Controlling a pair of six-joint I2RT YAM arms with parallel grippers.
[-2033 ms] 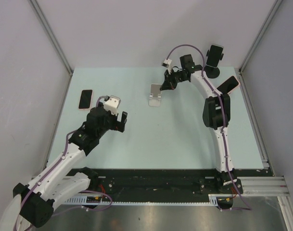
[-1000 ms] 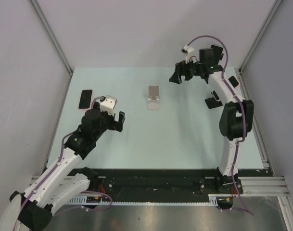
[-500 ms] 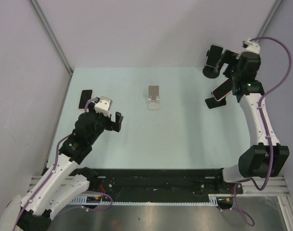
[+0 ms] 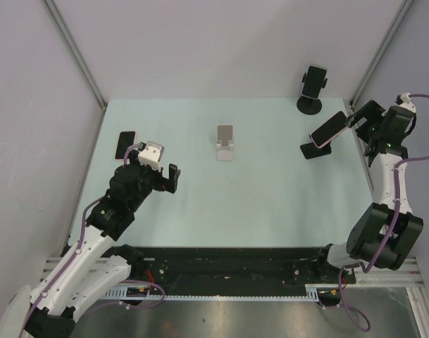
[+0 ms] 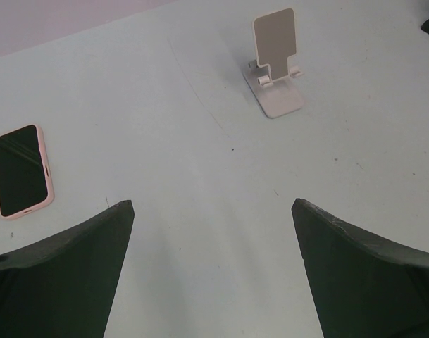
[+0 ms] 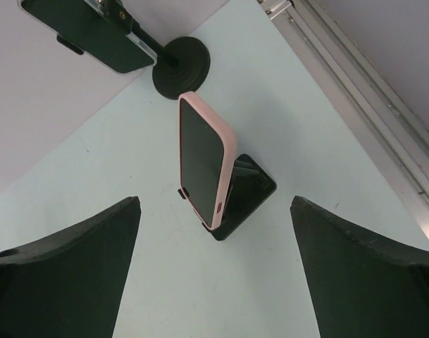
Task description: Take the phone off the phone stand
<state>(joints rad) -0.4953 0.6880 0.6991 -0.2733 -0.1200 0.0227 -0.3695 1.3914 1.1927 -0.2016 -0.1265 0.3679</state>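
While the pink phone (image 6: 200, 158) leans on the black phone stand (image 6: 248, 189), the right gripper (image 4: 364, 121) hovers near that stand, jaws spread wide, touching nothing. Left gripper (image 5: 210, 205), well apart from the stand: jaws wide, empty, above the desk (image 4: 256, 190).

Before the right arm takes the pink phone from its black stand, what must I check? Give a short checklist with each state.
1. Pink phone resting on black stand: ok.
2. Right gripper jaws open: ok.
3. Phone centred between the jaws in the right wrist view: ok.
4. Jaws around the phone: not ok, they are short of it.
5. Left gripper away from the stand: ok.
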